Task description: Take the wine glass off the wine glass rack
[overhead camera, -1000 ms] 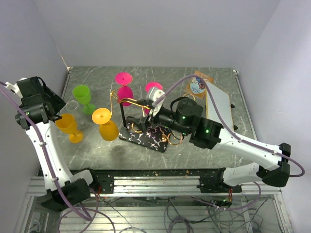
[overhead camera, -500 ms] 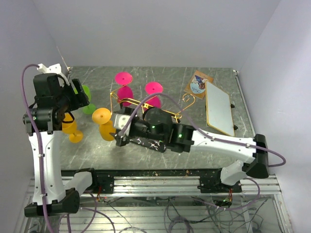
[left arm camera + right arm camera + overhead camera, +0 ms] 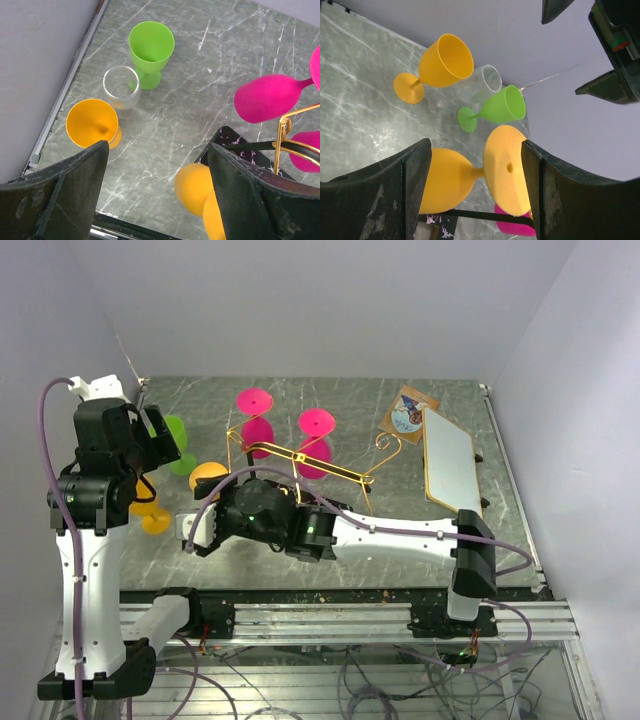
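The gold wire wine glass rack point(image 3: 322, 466) holds two pink glasses point(image 3: 256, 416) upside down, and an orange wine glass point(image 3: 208, 476) on its left arm. My right gripper point(image 3: 204, 514) is open, its fingers either side of this hanging orange glass point(image 3: 451, 179), one beside the bowl and one beside the foot, not touching. The rack's black rod point(image 3: 475, 214) crosses below. My left gripper point(image 3: 160, 443) is open and empty, held high over the table's left side; its view shows the orange glass point(image 3: 196, 189) and the black patterned base point(image 3: 231, 143).
A green glass point(image 3: 151, 46), a clear glass point(image 3: 121, 86) and another orange glass point(image 3: 92, 123) stand upright near the left wall. A white board point(image 3: 450, 462) and a disc packet point(image 3: 407, 415) lie at the right. The table's near rail point(image 3: 320, 612) runs below.
My right arm has swung left from the rack's middle to the hanging orange glass. My left arm has risen and turned its gripper over the left side.
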Tool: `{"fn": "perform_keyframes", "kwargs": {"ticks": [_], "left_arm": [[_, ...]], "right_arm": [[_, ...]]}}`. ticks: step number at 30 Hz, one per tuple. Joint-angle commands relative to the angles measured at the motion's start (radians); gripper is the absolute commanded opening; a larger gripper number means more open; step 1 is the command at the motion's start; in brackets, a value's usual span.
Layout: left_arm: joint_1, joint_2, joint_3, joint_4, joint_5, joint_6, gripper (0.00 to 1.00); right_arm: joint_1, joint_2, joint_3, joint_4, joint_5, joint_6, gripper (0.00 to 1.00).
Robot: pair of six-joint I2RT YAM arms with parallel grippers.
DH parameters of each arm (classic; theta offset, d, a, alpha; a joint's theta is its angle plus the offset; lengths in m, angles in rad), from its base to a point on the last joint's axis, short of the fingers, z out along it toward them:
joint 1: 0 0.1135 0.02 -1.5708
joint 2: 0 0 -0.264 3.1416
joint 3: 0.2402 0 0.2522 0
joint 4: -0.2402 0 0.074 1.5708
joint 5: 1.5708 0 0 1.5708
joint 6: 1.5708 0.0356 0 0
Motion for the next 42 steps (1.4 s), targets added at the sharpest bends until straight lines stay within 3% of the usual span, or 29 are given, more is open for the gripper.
{"fn": "perform_keyframes", "kwargs": {"ticks": [1, 8, 22, 42], "left_arm": [[-0.056, -0.024, -0.016, 0.010, -0.097, -0.006, 0.91], [-0.104, -0.051, -0.033, 0.017, -0.172, -0.004, 0.94], [-0.113, -0.049, -0.024, 0.013, -0.175, 0.000, 0.94], [-0.113, -0.032, 0.001, -0.007, -0.178, 0.001, 0.94]], "right_arm": [[-0.005, 0.056, 0.065, 0.030, 0.074, -0.047, 0.70], [-0.024, 0.067, 0.070, 0.027, 0.048, 0.011, 0.57], [-0.062, 0.021, 0.029, 0.044, 0.002, 0.099, 0.30], [-0.065, -0.056, -0.011, 0.100, -0.069, 0.126, 0.03]]}}
